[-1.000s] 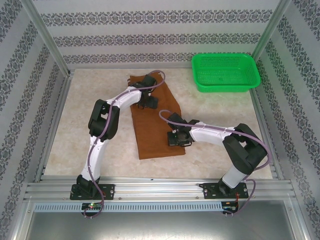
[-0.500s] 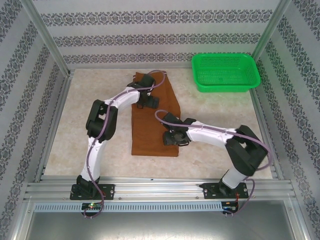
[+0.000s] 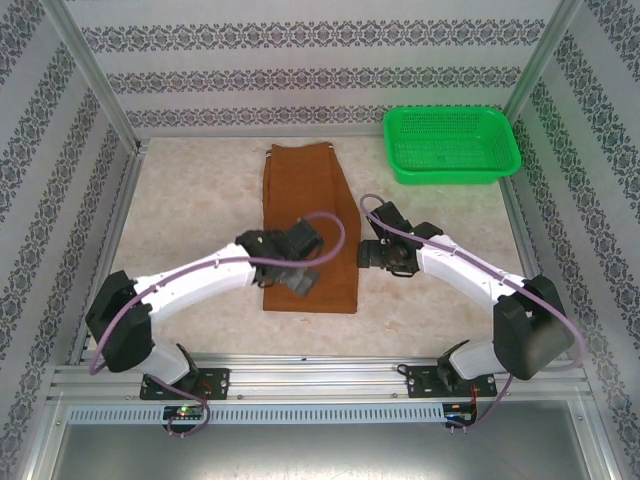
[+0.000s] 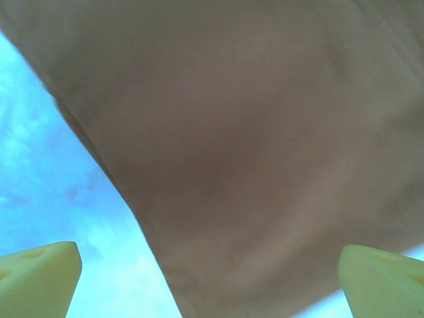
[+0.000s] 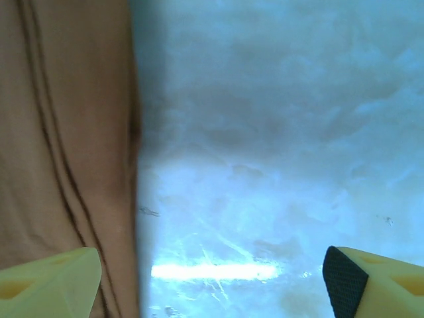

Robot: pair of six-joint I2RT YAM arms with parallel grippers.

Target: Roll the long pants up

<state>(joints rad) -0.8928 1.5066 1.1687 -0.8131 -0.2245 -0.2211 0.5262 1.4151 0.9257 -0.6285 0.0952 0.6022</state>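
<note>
Left gripper, spread wide, hangs over the near hem of the long pants; right gripper, equally wide, sits just off their right edge over bare counter. The pants' long axis runs straight away toward the far wall

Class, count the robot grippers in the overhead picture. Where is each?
2. The left gripper is over the near end of the long pants; the right gripper is over the table beside their right edge.
</note>
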